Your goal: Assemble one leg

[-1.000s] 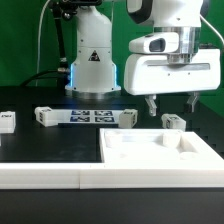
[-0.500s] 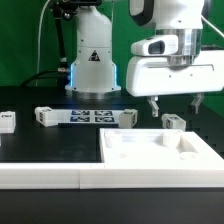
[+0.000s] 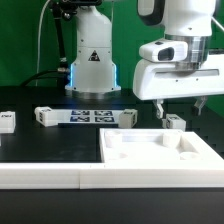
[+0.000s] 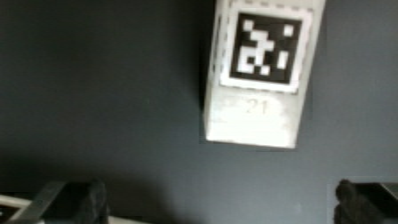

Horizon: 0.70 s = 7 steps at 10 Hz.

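Against the frame one second earlier, we note that the gripper has shifted toward the exterior view's right. The leg has not moved. It lies on the table, just behind the far corner of the large white piece. The arm points straight down, with the gripper above the leg. Its fingers are spread and grasp nothing. In the wrist view the leg lies tag-up, apart from both fingers.

The tagged leg lies on the dark table, apparently clear of the tool.
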Tool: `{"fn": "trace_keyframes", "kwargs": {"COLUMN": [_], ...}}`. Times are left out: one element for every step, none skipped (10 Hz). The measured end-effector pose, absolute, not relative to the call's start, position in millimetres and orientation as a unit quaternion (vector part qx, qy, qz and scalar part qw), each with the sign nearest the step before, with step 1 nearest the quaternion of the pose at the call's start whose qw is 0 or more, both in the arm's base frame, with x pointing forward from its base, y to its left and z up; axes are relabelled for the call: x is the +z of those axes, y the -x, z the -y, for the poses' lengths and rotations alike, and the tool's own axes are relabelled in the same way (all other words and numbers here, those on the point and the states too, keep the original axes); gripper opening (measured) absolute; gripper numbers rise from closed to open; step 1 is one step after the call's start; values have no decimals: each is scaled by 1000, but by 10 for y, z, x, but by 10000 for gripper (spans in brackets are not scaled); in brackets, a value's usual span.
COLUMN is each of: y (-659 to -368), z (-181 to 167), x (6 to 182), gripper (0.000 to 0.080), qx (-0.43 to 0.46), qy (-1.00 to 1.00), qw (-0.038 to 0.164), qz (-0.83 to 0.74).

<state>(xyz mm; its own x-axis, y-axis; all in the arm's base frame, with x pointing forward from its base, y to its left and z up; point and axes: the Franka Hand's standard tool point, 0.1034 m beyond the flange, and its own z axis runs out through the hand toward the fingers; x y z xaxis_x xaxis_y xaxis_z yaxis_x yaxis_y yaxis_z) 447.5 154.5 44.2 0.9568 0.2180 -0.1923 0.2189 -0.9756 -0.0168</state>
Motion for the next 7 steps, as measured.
{"fn": "trace_keyframes", "kwargs": {"y": [-4506, -4480, -4504, -4523, -4491, -4488, -4469], "z": [-1556, -1549, -1558, -1567, -1553, -1542, -1529], "x": [460, 463, 465, 453, 445, 432, 392], "gripper": [649, 649, 649, 649, 649, 649, 649], "qx": [-118, -158, -189, -210, -258, -292, -325], "qy": [-987, -981, -976, -972, -960, -950, -939], "qw": [6, 14, 18, 21, 29, 34, 39], "qz": [-110, -109, -107, -104, -103, -101, -100]}}
